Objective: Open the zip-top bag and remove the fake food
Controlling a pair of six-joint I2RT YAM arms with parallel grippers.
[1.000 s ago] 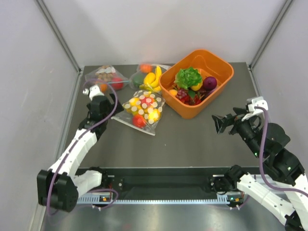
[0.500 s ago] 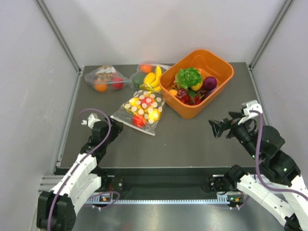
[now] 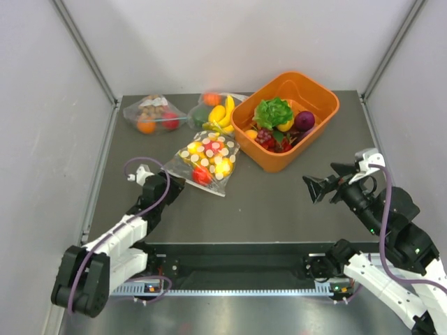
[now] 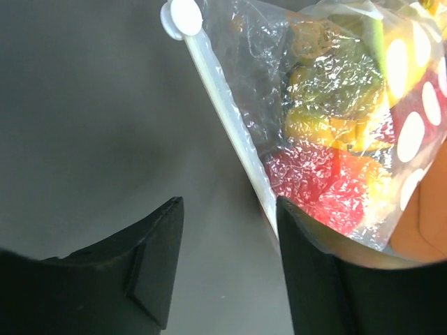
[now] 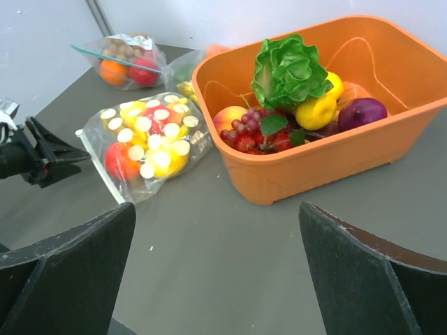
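We see the cream-dotted zip-top bag, red and yellow fake food inside, on a grey table between pale walls. Our left gripper and right gripper gape empty.

Table holds zip-top bag, clear bags, orange bin.

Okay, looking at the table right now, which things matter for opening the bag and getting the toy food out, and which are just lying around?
For the job: dotted bag; toy fruit inside it.
Lying about: plain bag at back left; plain bag beside the tub; orange tub; lettuce in it.
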